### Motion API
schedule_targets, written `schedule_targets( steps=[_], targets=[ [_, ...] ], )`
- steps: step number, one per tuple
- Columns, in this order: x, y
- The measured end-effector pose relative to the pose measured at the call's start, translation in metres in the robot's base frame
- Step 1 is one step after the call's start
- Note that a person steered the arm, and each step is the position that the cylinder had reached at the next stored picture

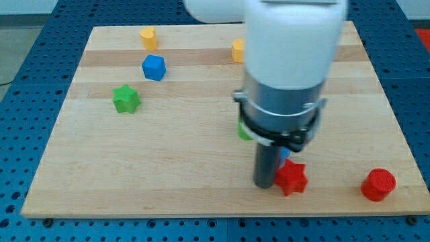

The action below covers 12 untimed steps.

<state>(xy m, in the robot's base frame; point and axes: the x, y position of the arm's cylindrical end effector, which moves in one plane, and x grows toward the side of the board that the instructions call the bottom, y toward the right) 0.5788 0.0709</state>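
**Right now my tip sits against the red star**

Plainly, my tip [264, 185], the lower end of the straight dark rod, rests on the pale wooden board [168, 175] near the view's bottom, touching or just beside the left edge of the red star-shaped block [292, 178]. A rod has no fingers to part or close, so there is nothing to report there. Behind the rod a sliver of a blue block [285, 154] shows above the star, and a green block [244, 131] peeks out at the arm's left; both shapes are hidden. In my judgement, a clean push here calls for contact through the star's middle, since its points could make it spin off sideways. A red round block [378, 185] stands well apart toward the view's right. Far off at the top left lie a green star-shaped block [125, 99], a blue faceted block [153, 68] and an orange block [148, 37]; another orange block [238, 50] is half hidden by the arm. No brand, label or writing is readable anywhere.
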Motion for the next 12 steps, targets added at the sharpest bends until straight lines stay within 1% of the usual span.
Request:
schedule_targets(
  steps=[5,9,10,12],
  targets=[
    [-0.001,0.087],
    [-0.017,0.076],
    [-0.029,0.069],
    [-0.030,0.069]
  ],
)
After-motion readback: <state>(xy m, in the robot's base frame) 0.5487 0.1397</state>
